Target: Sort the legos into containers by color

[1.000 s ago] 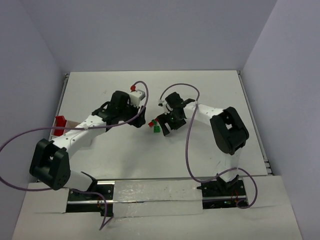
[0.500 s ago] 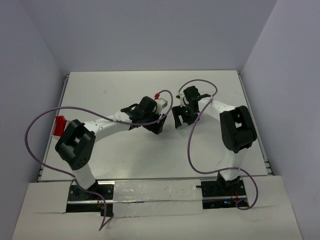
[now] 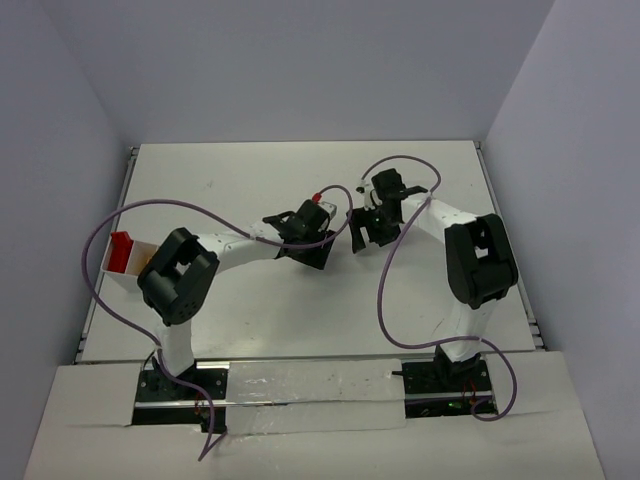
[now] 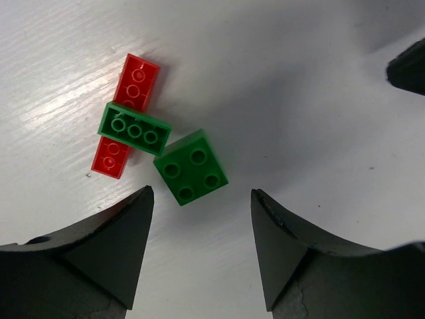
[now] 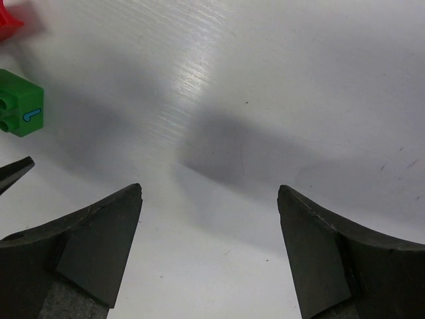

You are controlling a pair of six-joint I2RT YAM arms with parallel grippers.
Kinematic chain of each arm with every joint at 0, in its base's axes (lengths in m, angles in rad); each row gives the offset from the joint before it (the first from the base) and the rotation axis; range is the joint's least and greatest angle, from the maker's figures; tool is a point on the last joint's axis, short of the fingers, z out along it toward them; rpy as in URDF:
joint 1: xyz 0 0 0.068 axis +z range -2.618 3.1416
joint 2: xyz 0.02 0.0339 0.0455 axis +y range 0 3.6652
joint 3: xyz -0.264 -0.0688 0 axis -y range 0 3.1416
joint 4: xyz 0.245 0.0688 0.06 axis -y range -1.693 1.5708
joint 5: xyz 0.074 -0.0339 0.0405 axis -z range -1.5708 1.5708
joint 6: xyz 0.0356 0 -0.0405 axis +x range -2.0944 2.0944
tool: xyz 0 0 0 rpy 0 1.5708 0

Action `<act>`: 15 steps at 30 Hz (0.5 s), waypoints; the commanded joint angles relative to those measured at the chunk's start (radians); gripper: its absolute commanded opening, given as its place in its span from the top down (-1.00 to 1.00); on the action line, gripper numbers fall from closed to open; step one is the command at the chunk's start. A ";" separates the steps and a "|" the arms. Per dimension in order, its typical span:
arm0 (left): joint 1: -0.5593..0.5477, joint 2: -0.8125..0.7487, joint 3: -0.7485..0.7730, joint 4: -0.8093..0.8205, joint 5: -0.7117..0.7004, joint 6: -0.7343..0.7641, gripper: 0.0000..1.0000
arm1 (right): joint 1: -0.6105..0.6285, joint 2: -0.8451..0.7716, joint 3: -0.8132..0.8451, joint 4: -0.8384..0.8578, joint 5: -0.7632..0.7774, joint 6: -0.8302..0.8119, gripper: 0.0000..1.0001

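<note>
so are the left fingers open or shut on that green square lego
Open: the left fingers stand wide apart, and the green square lego lies at the gap's mouth, apparently touching neither.

On my right wrist feed, the only marking I can make out: a small blue character, possibly a "1", on the side of a green brick [image 5: 20, 106].
</note>
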 commanded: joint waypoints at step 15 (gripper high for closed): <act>-0.031 0.110 0.103 -0.008 -0.101 -0.012 -0.02 | -0.028 -0.079 -0.010 0.000 0.001 0.006 -0.82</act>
